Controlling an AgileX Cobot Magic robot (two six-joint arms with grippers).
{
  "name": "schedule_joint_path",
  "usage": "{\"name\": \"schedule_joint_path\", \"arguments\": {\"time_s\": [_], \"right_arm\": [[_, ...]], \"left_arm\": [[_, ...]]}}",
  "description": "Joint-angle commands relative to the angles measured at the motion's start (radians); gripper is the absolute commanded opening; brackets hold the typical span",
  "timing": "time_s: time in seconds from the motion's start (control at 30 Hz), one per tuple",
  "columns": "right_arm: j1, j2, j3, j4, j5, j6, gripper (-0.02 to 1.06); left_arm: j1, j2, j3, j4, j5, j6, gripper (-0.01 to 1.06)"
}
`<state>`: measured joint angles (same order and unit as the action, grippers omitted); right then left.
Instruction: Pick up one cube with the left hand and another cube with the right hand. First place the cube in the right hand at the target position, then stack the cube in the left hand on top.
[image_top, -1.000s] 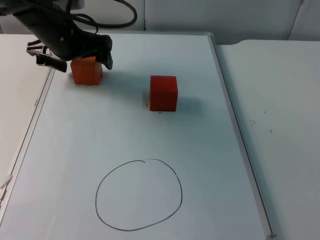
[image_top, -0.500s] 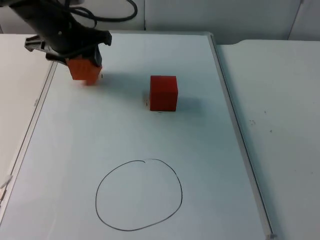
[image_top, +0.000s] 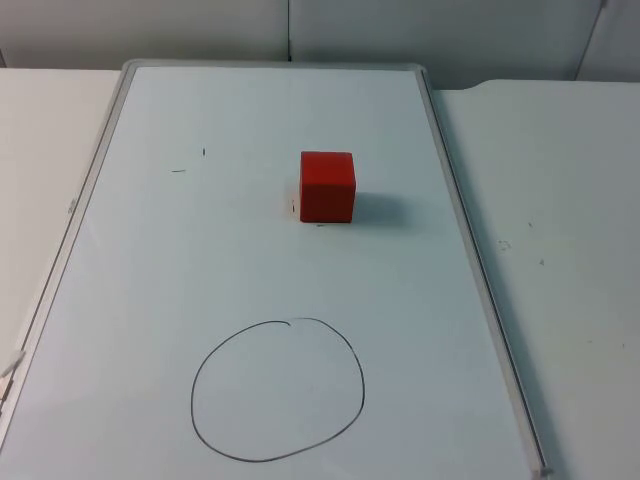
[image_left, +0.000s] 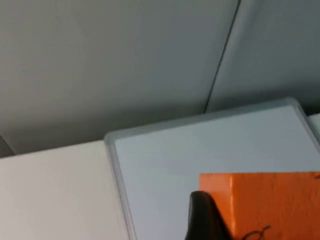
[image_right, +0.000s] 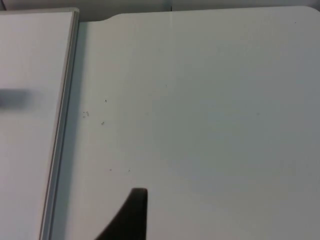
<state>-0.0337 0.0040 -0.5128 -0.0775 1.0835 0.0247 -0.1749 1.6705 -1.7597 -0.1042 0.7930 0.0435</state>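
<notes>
Change since a second ago: left arm and orange cube have gone from the whiteboard's far left corner in the top view; a second ago the pincer straddled the cube there, half a second ago it was carrying it upward.

Orange cube (image_left: 270, 205): up off the board now, seen in the left wrist view pressed against a black fingertip (image_left: 202, 217), with the whiteboard's far corner and the grey partition wall (image_left: 115, 60) beyond it.

Left pincer (image_left: 235, 220): clenched on the orange cube, raised and looking toward the far edge of the board.

Red cube (image_top: 327, 185): hasn't budged, sitting flat on the whiteboard (image_top: 240, 250) a little right of centre in its far half, well apart from the circle.

Target circle (image_top: 278, 390): hand-drawn black outline on the near part of the board, with both cubes outside it.

Writing: a dark scribble (image_left: 257, 233) on the orange cube's face, not readable; two tiny pen ticks (image_top: 190, 160) on the board where the orange cube stood; no brand or label to make out.

Right pincer (image_right: 131, 215): one black fingertip over the white surface (image_right: 200, 100), just beside the whiteboard's grey frame (image_right: 62, 110); can't tell whether it is spread or closed; this arm waits.
</notes>
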Motion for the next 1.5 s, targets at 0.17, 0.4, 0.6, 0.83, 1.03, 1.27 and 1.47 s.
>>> {"name": "schedule_joint_path", "arguments": {"time_s": [0.17,0.4,0.6,0.83,1.03,1.27,1.47], "right_arm": [[-0.006,-0.004,0.005,0.0,-0.008,-0.001,1.05],[-0.004,-0.004,0.005,0.005,-0.008,-0.007,1.05],[-0.004,-0.004,0.005,0.007,-0.008,-0.01,1.05],[-0.004,-0.004,-0.017,0.105,-0.014,-0.098,1.05],[-0.004,0.086,-0.076,0.253,-0.038,-0.216,1.05],[-0.004,0.322,-0.17,0.436,-0.105,-0.377,1.05],[-0.004,0.625,-0.306,0.568,-0.135,-0.474,1.04]], "left_arm": [[-0.007,-0.357,0.081,0.094,0.081,-0.035,0.22],[-0.007,-0.664,0.425,0.114,-0.038,-0.044,0.22],[-0.007,-0.984,0.782,0.159,-0.1,-0.1,0.22],[-0.007,-1.243,1.001,0.238,-0.077,-0.142,0.22],[-0.007,-1.329,1.09,0.238,-0.08,-0.163,0.22],[-0.007,-1.331,1.122,0.232,-0.085,-0.163,0.22],[-0.007,-1.331,1.122,0.232,-0.085,-0.163,0.22]]}}
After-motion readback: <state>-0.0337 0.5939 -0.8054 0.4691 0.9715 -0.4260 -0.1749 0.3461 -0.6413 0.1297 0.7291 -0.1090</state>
